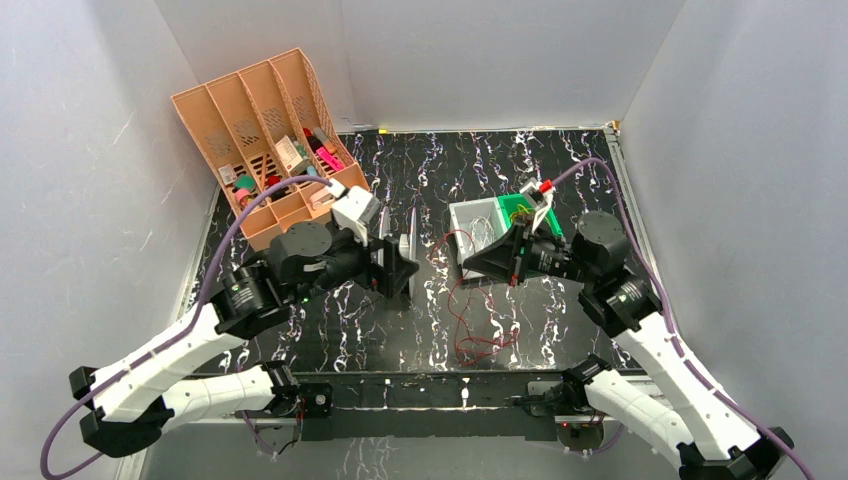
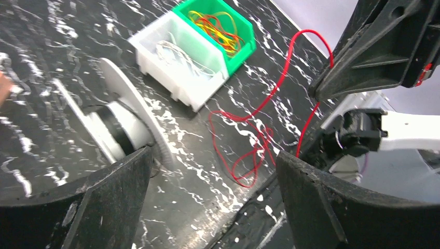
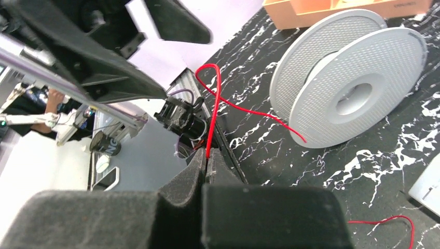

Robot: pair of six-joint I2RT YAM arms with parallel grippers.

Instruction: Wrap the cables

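Observation:
The thin red cable (image 1: 482, 325) lies in loose loops on the black marbled table, between the arms and toward the front. My right gripper (image 1: 467, 264) is shut on one strand of it (image 3: 208, 136); the strand rises from the closed fingertips, bends over and runs toward the white spool (image 3: 353, 88). The spool (image 1: 410, 248) stands on its edge mid-table. My left gripper (image 1: 398, 268) is open and empty, high above the spool (image 2: 124, 129). The cable loops (image 2: 244, 155) lie beyond the jaws.
An orange divided organizer (image 1: 262, 130) with small items stands at the back left. A white bin (image 1: 472, 222) and a green bin (image 1: 520, 208) holding coloured bands sit behind the right gripper. A black rail (image 1: 430, 392) runs along the front edge.

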